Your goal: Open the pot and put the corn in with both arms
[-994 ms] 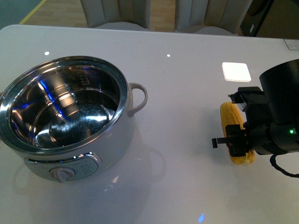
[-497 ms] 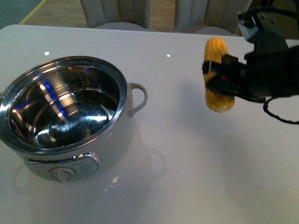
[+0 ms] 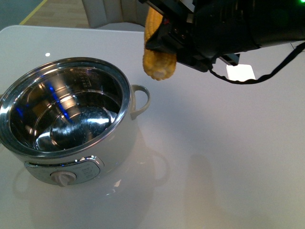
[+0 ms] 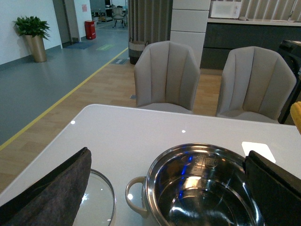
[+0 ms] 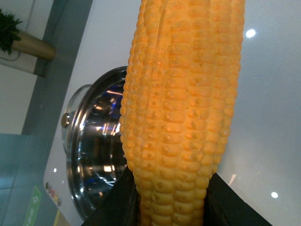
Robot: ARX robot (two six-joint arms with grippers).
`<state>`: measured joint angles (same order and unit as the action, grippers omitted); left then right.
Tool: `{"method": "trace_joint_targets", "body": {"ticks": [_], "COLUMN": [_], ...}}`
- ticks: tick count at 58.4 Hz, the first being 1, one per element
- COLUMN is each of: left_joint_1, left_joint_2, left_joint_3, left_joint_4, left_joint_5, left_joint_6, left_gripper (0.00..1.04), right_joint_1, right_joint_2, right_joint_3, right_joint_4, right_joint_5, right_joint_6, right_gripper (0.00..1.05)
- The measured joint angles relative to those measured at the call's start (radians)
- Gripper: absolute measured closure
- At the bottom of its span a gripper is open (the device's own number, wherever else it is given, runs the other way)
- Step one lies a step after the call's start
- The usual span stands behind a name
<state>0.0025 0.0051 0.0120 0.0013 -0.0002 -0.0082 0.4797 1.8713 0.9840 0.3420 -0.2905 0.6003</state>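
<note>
Pot (image 3: 119, 143): lid off, standing on the white table (image 3: 228, 157), at 9 o'clock in the front view.
Corn (image 3: 158, 57): in the air, end down, at 2 o'clock from the pot.
Right gripper (image 3: 167, 33): clenched on the corn.
Left gripper (image 4: 164, 188): released, fingers spread wide, held back from the pot.
Lid (image 4: 101, 197): flat on the table, just beside the pot.
</note>
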Motion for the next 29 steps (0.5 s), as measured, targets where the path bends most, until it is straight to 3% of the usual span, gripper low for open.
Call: {"method": "trace_joint_targets", "body": {"ticks": [13,29], "left_joint_1": [0.000,0.000], "left_joint_2": [0.000,0.000], "left_joint_3": [0.000,0.000], "left_joint_4": [0.000,0.000], "left_joint_5": [0.000,0.000], "left_joint_6": [0.000,0.000], "left_gripper": [0.07,0.07], "right_joint_1": [0.107,0.178], "right_joint_2": [0.051,0.140], "right_joint_3": [0.070,0.161], "right_joint_4": [0.013,-0.012], "right_joint_5": [-0.047,-0.061], "right_joint_6": [0.069,0.112], "right_gripper": [0.82,0.82]}}
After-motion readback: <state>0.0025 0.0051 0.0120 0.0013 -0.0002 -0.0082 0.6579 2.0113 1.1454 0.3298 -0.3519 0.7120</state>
